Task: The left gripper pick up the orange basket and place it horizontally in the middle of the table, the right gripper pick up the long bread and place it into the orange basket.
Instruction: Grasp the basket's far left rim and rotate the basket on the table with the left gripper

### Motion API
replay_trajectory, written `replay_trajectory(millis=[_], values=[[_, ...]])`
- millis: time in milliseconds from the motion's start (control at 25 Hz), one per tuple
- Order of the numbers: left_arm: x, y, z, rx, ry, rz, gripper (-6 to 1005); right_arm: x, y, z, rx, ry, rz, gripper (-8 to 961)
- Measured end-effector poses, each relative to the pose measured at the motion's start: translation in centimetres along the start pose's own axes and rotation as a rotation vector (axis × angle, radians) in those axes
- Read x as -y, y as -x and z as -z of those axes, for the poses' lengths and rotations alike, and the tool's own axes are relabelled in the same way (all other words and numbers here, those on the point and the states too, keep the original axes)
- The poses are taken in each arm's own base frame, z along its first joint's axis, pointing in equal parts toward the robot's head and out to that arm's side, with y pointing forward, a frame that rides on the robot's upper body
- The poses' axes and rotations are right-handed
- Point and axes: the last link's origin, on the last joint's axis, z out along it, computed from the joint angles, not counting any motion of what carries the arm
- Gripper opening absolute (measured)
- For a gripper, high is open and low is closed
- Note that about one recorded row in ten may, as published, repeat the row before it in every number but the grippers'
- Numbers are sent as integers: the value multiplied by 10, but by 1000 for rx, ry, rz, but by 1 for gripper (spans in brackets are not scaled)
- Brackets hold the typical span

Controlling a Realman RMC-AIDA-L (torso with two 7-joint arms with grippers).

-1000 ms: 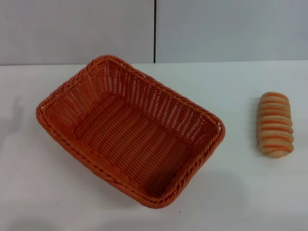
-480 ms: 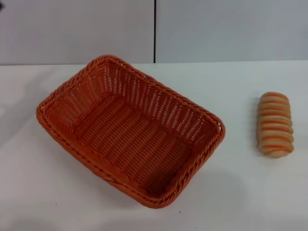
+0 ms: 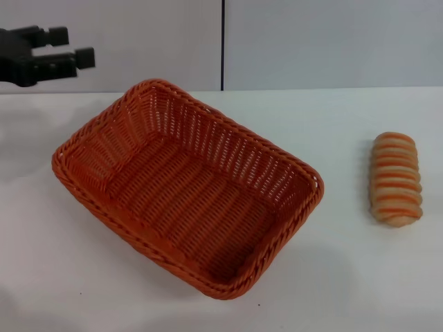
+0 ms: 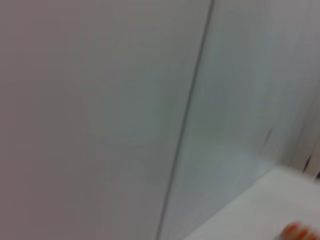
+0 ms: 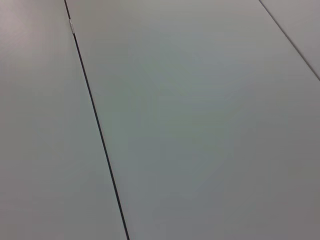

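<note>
The orange basket (image 3: 185, 187) lies empty and turned diagonally on the white table (image 3: 346, 277), left of centre in the head view. The long bread (image 3: 396, 178), tan with orange and cream stripes, rests on the table at the right, apart from the basket. My left gripper (image 3: 75, 46) hangs in the air at the upper left, above and behind the basket's far left corner, with its two blocky fingers (image 3: 84, 57) spread and nothing between them. The left wrist view catches only an orange sliver (image 4: 299, 232) at its edge. My right gripper is out of view.
A grey panelled wall (image 3: 311, 41) with a dark vertical seam rises behind the table's far edge. Both wrist views mostly show wall panels. Bare tabletop lies between the basket and the bread and along the front edge.
The left gripper has come into the head view at the upper left; one second ago only its shadow showed there. Basket and bread have not moved.
</note>
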Motion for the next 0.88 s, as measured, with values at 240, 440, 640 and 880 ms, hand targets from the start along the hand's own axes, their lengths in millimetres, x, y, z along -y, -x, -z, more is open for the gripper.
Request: replay_trajectory(millis=[240,440,640,880], values=[[7,1,-27,155,-81,-10,772,1,-1,0,-7,-4,0,727],[10,5,-48,244,-122,-37,763,3,-2,0,-18,-19,1,726],[6,6,-66,303,-130,-67,754,5,-3,0,-23,-29,5,726],[8,8,-75,330,-142,-86,743,5,-3,0,-24,-30,10,725]])
